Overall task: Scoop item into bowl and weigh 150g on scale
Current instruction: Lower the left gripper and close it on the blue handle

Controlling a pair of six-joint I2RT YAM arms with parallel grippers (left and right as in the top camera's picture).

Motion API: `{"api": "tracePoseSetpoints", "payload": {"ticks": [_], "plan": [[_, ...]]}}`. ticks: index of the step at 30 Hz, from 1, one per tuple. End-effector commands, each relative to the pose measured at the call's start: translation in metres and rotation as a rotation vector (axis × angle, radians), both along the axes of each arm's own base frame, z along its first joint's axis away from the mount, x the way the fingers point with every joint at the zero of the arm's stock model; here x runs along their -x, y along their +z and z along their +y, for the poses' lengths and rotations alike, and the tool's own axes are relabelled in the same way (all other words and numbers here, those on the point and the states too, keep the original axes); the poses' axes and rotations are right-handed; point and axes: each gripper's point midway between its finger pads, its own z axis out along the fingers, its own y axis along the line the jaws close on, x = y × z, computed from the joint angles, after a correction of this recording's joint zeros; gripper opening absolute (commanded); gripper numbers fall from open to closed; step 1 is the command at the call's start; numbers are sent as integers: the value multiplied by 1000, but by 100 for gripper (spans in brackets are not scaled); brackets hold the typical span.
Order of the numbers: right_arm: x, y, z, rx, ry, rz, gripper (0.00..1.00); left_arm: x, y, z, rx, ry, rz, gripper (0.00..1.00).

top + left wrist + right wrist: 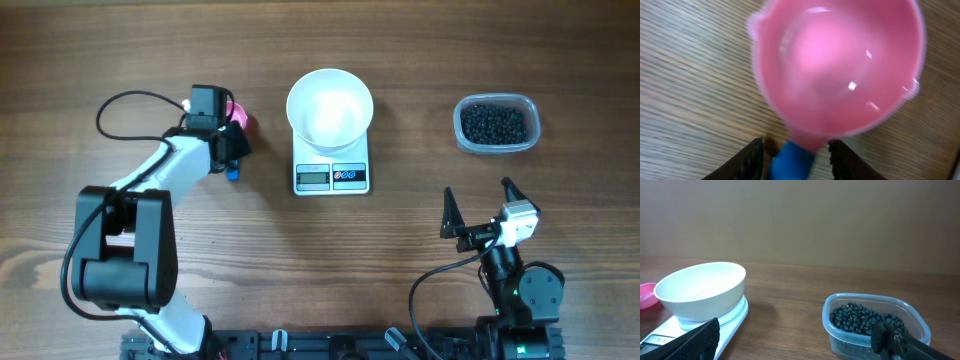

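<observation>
Jaws of left gripper (797, 145) stand apart, one dark finger either side of the blue handle (792, 162) of the pink scoop (840, 65) — slivers of wood show on both sides, so no pinch yet, far as I can see. Scoop lies empty on the table (120, 40), well left of the scale (332, 177).

Right gripper (478, 195) spread wide, holding nothing, parked near the clear tub (536, 125).

Beads (495, 125) all in that tub at far right; bowl (330, 110) sits on the scale, empty. Display too small to read.

What could go wrong, imo:

- Fingers sit right at the neck of the handle. If they bite a rounded, slick handle there, the scoop could twist or squirt out forward.
- A loose grip means the scoop sags under load — beads spill, and they're round, so they'd roll everywhere.
- Scoop is on the left, beads on the right, bowl + scale between. A low crossing could clip the bowl rim and shove it off the scale.
- The tub looks light; digging in w/ nothing bracing it could push it away.
- A full scoop tipped in at once may overshoot the target weight.
</observation>
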Motion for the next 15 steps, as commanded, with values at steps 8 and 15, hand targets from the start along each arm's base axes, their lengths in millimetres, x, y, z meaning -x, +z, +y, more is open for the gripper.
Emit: {"api": "tracePoseSetpoints", "payload": {"ticks": [8,15], "plan": [[0,1,-2,2,-13,-7,100,8,-11,-16,-62,-45,19,51],[0,1,-2,2,-14,-7,100,6,-28,-15,-61,-16,35,59]]}}
